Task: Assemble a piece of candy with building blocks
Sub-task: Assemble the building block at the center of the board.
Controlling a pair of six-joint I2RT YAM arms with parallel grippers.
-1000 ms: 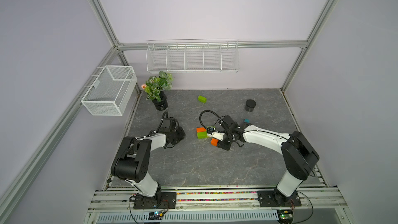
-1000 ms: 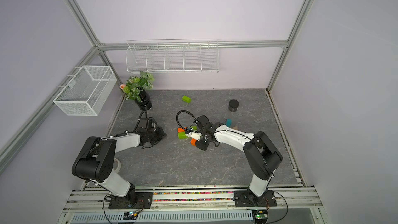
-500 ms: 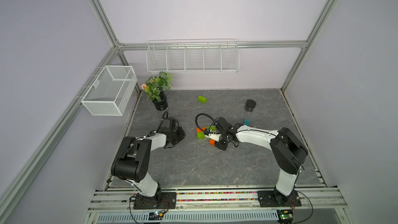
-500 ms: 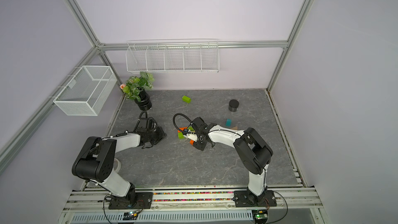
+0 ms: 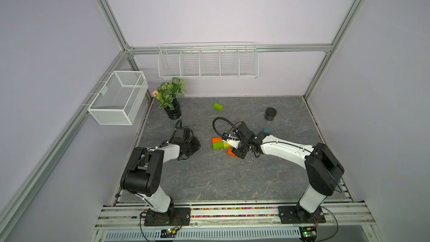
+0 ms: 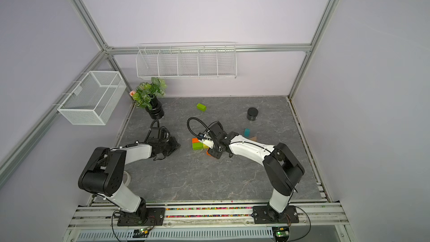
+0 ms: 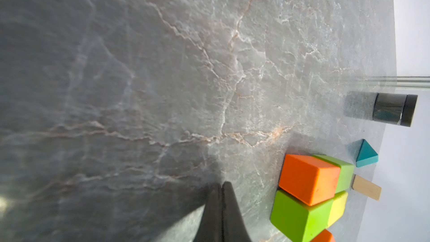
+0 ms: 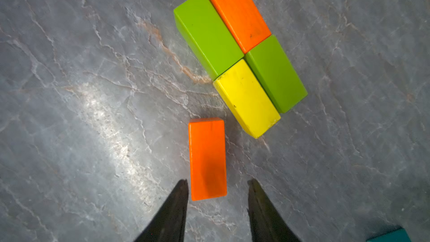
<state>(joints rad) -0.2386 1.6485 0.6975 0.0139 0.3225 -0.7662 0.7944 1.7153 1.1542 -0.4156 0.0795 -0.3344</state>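
Right pincer (image 8: pixel 217 180) has opened, jaws now clear of the orange brick (image 8: pixel 207 159); left pincer (image 7: pixel 222 183) stays closed.

The left arm (image 5: pixel 167 150) lies folded low over the worktop (image 5: pixel 232 178), forearm near level. The left claw (image 7: pixel 221 186) is closed, fingertips pressed together, just above the worktop. The right arm (image 5: pixel 283 150) reaches across the worktop, wrist pitched downward. The right claw (image 8: pixel 217 182) stands parted, jaws clearly apart, tips near the worktop.
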